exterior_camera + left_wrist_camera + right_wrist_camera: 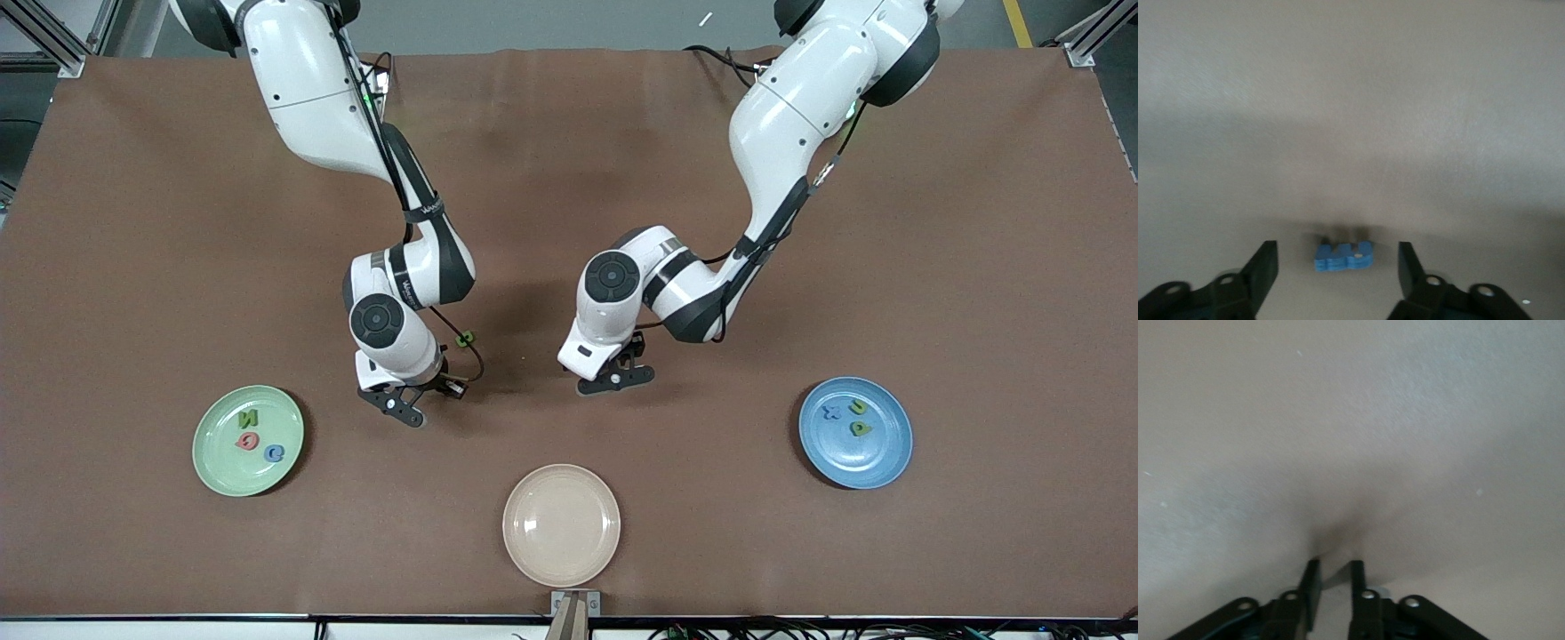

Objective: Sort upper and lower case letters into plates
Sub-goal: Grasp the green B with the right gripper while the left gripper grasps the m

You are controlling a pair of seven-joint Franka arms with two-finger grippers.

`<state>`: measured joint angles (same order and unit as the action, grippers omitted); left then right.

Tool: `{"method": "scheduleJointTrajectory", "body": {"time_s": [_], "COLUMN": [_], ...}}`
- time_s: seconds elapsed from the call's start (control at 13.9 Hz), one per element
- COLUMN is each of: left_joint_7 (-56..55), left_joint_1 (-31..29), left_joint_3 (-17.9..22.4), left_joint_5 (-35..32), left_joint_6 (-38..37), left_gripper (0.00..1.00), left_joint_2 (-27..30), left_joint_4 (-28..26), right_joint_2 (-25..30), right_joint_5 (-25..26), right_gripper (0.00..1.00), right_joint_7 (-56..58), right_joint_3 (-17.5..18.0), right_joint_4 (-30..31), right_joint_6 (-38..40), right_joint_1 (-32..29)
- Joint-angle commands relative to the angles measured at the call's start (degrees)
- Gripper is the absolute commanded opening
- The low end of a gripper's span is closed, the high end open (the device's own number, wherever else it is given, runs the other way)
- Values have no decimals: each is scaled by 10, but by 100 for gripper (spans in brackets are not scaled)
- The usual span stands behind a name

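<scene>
Pale green plate [212,462], near the tabletop's front edge toward the right arm's end: green M [248,417], red Q [246,440], blue G [275,453]. Blue plate [876,467], toward the left arm's end: blue x [831,412], green u [859,406], green p [861,428]. A blue letter [1344,257] lies flat on the tabletop.

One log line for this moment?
left gripper open, straddling blue letter on table | right gripper low over table | pale green plate: three letters | blue plate: three letters
</scene>
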<state>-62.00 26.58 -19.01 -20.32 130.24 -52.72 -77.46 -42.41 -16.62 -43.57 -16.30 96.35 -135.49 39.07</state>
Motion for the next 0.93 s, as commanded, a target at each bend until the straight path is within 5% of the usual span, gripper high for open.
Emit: {"method": "scheduleJointTrajectory", "body": {"time_s": [0.0,0.36,0.86], "left_joint_7": [-2,-3,-3], "left_joint_1": [13,15,12], "left_joint_3": [14,14,14], "left_joint_5": [-9,-7,-9], "left_joint_6": [1,-6,-5], "left_gripper": [76,54,4], "left_joint_2": [-26,-26,-23], "left_joint_4": [28,23,23], "right_joint_2": [23,50,86], "right_joint_5": [-9,-33,-58], "right_gripper": [74,78,78], "right_joint_7": [2,-6,-14], "right_joint_3": [1,13,13], "right_joint_4": [5,30,104], "right_joint_6": [43,80,53], "right_joint_1": [4,14,55]}}
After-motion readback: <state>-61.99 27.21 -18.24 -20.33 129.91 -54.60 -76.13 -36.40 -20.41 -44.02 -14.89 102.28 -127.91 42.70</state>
